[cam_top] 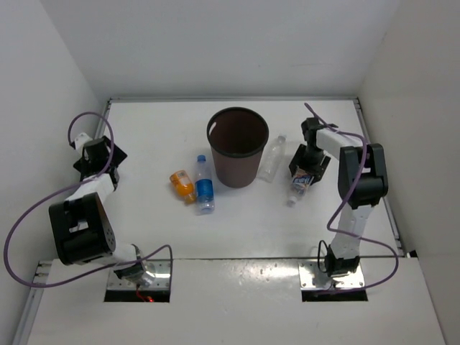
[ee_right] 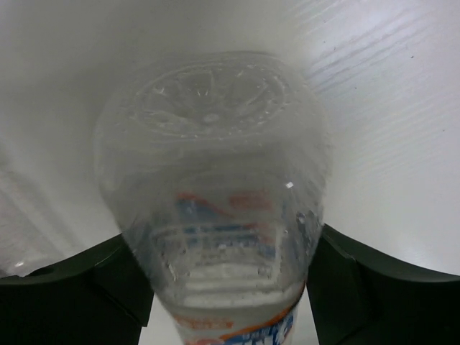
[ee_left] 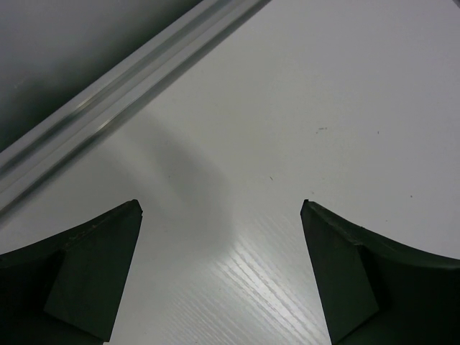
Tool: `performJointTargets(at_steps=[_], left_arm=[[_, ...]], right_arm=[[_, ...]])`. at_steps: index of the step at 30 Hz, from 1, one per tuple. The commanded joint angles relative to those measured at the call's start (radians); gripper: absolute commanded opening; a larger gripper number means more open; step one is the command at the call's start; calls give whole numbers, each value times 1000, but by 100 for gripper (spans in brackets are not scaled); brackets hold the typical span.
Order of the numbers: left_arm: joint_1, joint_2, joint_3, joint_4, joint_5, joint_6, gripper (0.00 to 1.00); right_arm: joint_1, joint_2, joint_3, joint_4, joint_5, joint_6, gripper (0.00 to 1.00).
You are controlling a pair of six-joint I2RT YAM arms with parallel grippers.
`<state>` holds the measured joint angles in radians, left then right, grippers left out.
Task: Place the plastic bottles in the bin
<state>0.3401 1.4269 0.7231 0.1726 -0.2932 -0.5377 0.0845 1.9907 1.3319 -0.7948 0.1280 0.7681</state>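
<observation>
The dark brown bin (cam_top: 215, 123) stands upright at mid-table. The stubby orange bottle (cam_top: 182, 183) and the blue-labelled, blue-capped bottle (cam_top: 205, 188) lie side by side left of it. The plain clear bottle (cam_top: 272, 159) lies against its right side. The bottle with the white, red and blue label (cam_top: 297, 190) lies further right. My right gripper (cam_top: 307, 171) straddles its base end, jaws wide, fingers at both sides of the bottle (ee_right: 215, 180); in the right wrist view the gripper (ee_right: 226, 287) looks open. My left gripper (cam_top: 100, 159) is open and empty at the far left (ee_left: 221, 212).
White walls enclose the table on three sides. A metal rail (ee_left: 122, 86) runs along the table's left edge just beyond my left gripper. The purple cables of both arms loop beside them.
</observation>
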Motion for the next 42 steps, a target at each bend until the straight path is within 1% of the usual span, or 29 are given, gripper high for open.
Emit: performJointTargets(at_steps=[1, 3, 4, 5, 6, 7, 10, 11, 12, 17, 18, 21, 22, 24, 25, 30, 34, 37, 38, 42], left_arm=[[2, -2, 3, 45, 37, -19, 100], [2, -2, -8, 54, 37, -19, 100], [2, -2, -19, 54, 46, -9, 100], [2, -2, -19, 54, 46, -8, 100], [2, -2, -19, 64, 55, -8, 100], [2, -11, -28, 64, 55, -8, 100], [2, -11, -28, 85, 89, -8, 100], [2, -11, -28, 85, 101, -8, 100], [2, -11, -28, 102, 111, -8, 100], [2, -11, -48, 113, 132, 1, 100], [2, -11, -48, 113, 132, 1, 100], [-7, -11, -48, 113, 152, 33, 100], [-7, -11, -48, 122, 152, 33, 100], [-16, -11, -48, 131, 161, 33, 100], [-16, -11, -48, 131, 176, 33, 100], [-36, -11, -57, 162, 226, 33, 100], [-36, -11, -67, 171, 247, 42, 100], [-36, -11, -67, 162, 258, 42, 100], [-36, -11, -76, 162, 281, 42, 100], [-47, -11, -76, 174, 290, 42, 100]], right_arm=[[-5, 8, -14, 9, -13, 2, 73], [-14, 20, -14, 0, -13, -7, 69], [-14, 31, -14, 0, -22, -7, 65], [-14, 31, -14, 0, -22, -7, 65], [-14, 20, -28, 0, -22, -7, 65], [-14, -5, -37, 25, -33, -7, 59], [-25, -59, -40, 43, -33, -7, 52], [-25, -75, -28, 34, -33, -7, 50], [-34, -90, 7, 17, -21, -18, 44], [-34, -213, 154, -4, 1, -27, 37], [-34, -255, 208, -4, 15, -27, 37], [-23, -305, 324, -15, 56, -27, 37], [-23, -325, 354, -15, 65, -36, 34], [-14, -346, 420, 11, 33, -65, 30], [-14, -371, 446, 25, 4, -76, 30], [15, -417, 518, 117, -74, -119, 30], [58, -428, 527, 224, -232, -141, 29], [116, -428, 515, 258, -222, -151, 31], [129, -428, 515, 267, -222, -161, 31], [207, -343, 604, 255, -200, -182, 31]])
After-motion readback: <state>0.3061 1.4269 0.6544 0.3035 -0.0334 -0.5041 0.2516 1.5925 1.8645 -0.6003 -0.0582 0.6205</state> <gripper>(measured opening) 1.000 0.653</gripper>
